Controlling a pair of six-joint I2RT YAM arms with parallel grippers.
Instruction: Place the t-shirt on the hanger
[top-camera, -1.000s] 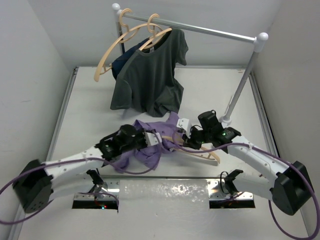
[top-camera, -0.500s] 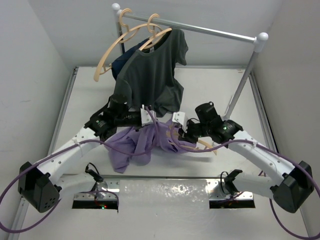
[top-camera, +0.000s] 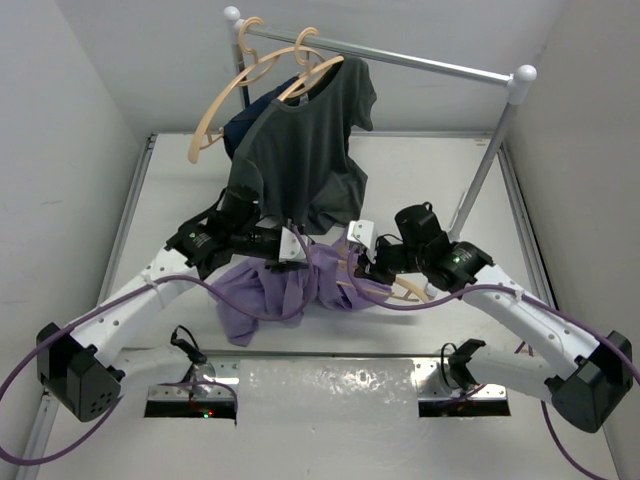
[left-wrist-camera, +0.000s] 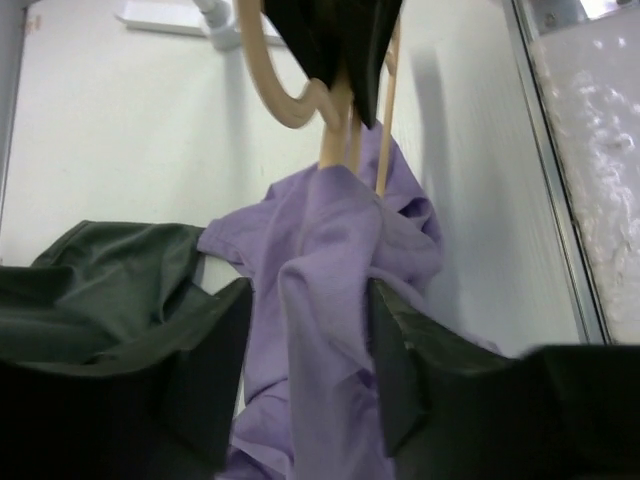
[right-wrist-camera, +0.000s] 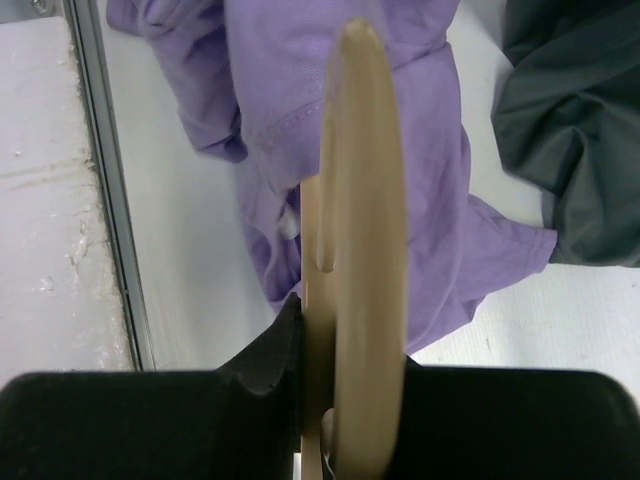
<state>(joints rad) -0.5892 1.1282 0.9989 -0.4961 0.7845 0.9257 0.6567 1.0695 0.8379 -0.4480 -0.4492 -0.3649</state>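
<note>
The lavender t-shirt (top-camera: 268, 290) lies bunched on the table, one part draped over the hanger (top-camera: 412, 291). My right gripper (top-camera: 366, 262) is shut on the pale wooden hanger (right-wrist-camera: 360, 190), holding it edge-on over the t-shirt (right-wrist-camera: 270, 90). My left gripper (top-camera: 293, 246) hovers at the shirt's upper edge, just below the dark grey shirt's hem. In the left wrist view its jaws (left-wrist-camera: 308, 292) stand open, with a fold of the t-shirt (left-wrist-camera: 320, 240) rising loosely between the fingers (left-wrist-camera: 215, 370). The hanger's hook (left-wrist-camera: 290, 95) shows ahead.
A clothes rack's rail (top-camera: 430, 62) crosses the back on a slanted post (top-camera: 485, 170). A dark grey t-shirt (top-camera: 300, 150), a navy garment (top-camera: 250, 120) and two more wooden hangers (top-camera: 225, 100) hang from it. A shiny metal strip (top-camera: 330, 380) runs along the near edge.
My left arm carried the shirt's edge up and back toward the rack, then its jaws opened and let go. The right gripper has kept hold of the hanger, shifting slightly.
</note>
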